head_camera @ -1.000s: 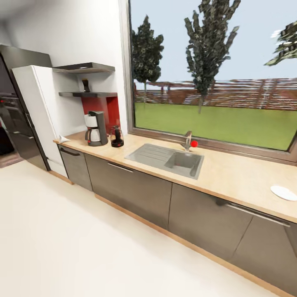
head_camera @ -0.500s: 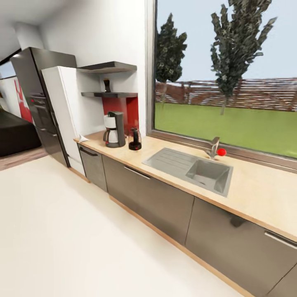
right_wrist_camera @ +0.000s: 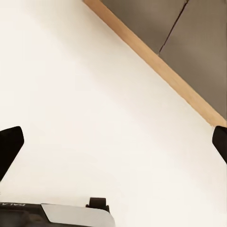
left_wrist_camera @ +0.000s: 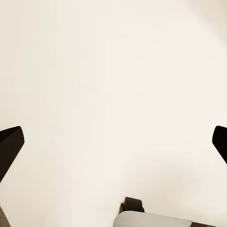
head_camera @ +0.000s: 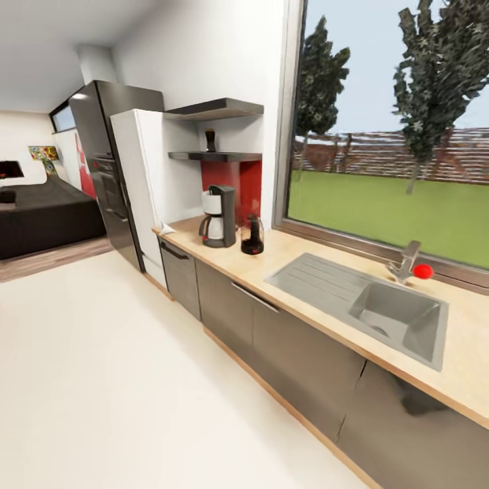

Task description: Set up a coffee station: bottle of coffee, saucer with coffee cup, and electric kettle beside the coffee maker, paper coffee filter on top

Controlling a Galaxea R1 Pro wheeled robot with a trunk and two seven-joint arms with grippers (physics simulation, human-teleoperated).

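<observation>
1. A dark fridge (head_camera: 102, 170) and a white cabinet (head_camera: 139, 183) stand at the left end of the surface (head_camera: 285, 272), beside a cream floor (head_camera: 102, 380).
2. A small white object (head_camera: 165, 229), perhaps the filter, lies on the surface's left corner; it is too small to tell.
3. The bottle (head_camera: 210, 140) is dark and slim, upright on the lower shelf (head_camera: 214, 156), above the maker.
4. The maker (head_camera: 219, 216) is black with a white upper section and a glass jug, upright on the surface below the shelf, before a red wall panel (head_camera: 231, 187).
5. The kettle (head_camera: 252, 235) is dark with a red base, just beside the maker on its right, near the window (head_camera: 387, 149).
6. Further right, a grey sink (head_camera: 370, 309) is set into the surface, with a tap (head_camera: 406, 261) and a red knob (head_camera: 423, 271) behind it.
7. The left hand (left_wrist_camera: 113, 146) is wide open and holds nothing; its dark fingertips (left_wrist_camera: 9, 146) sit at the frame edges over bare floor, well apart from every task thing.
8. The right hand (right_wrist_camera: 113, 146) is likewise wide open and empty, its fingertips (right_wrist_camera: 9, 146) over the floor near the wooden plinth (right_wrist_camera: 156, 66) of the grey cupboards (right_wrist_camera: 198, 42), well below the surface.
</observation>
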